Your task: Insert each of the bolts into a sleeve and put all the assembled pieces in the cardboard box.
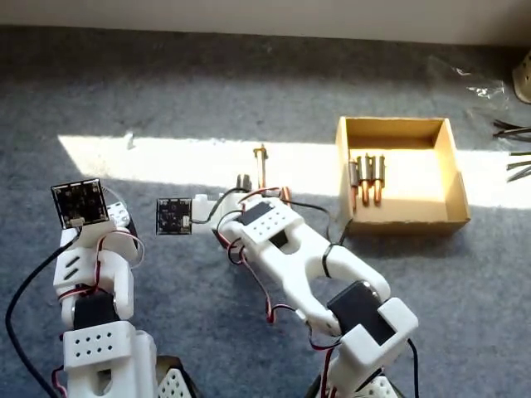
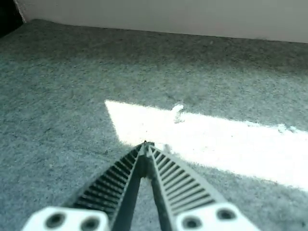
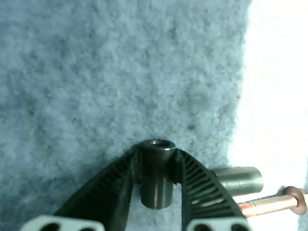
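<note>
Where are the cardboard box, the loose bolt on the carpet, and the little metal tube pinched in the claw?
Cardboard box (image 1: pixel 398 224), high view, near wall.
Bolt (image 1: pixel 260 168), high view, middle of shaft.
Metal tube (image 3: pixel 156 185), right wrist view, its side below the rim.

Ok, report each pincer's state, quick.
Left pincer: closed, holding nothing.
Right pincer: closed on a sleeve.

The sleeve (image 3: pixel 156 177) is dull metal, the carpet (image 3: pixel 96 72) rough, the box (image 1: pixel 455 178) cardboard.

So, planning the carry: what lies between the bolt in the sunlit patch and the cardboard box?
Bare sunlit carpet between the bolt and the cardboard box, per the high view.
</note>
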Robot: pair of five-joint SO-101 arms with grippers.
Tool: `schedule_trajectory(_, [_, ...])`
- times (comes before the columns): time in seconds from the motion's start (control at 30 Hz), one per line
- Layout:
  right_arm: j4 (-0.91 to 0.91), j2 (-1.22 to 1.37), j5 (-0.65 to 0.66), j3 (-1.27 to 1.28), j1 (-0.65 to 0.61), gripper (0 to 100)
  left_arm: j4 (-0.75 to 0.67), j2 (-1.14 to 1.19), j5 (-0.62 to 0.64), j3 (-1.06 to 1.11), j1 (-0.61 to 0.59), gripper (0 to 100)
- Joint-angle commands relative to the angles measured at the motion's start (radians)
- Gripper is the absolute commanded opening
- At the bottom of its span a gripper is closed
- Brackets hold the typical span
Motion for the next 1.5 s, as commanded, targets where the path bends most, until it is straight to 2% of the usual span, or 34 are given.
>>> schedule_trajectory(0.0, [-0.004,0.004,0.006,-0.016,0.016,8.8,-0.023,-0.013,0.012,-0.048,-0.005,1])
schedule_trajectory(0.4, [0.108,0.125,0.002,-0.136,0.018,8.2,-0.023,-0.013,0.012,-0.039,-0.002,1])
schedule_trajectory(0.53, [0.107,0.128,-0.08,-0.142,0.018,0.2,-0.023,-0.013,0.012,-0.039,-0.002,1])
schedule_trajectory(0.93, [0.111,0.124,-0.091,-0.142,0.015,0.5,-0.023,-0.013,0.012,-0.038,-0.001,1])
schedule_trajectory(1.13, [0.113,0.081,-0.196,-0.154,0.019,0.5,-0.023,-0.013,0.012,-0.036,-0.002,1])
schedule_trajectory(1.3, [0.269,-0.035,-0.201,-0.163,0.019,0.5,-0.023,-0.013,0.012,-0.03,-0.002,1])
schedule_trajectory(1.47, [0.295,-0.119,-0.338,-0.163,0.065,0.5,-0.023,-0.013,0.012,-0.03,-0.002,1])
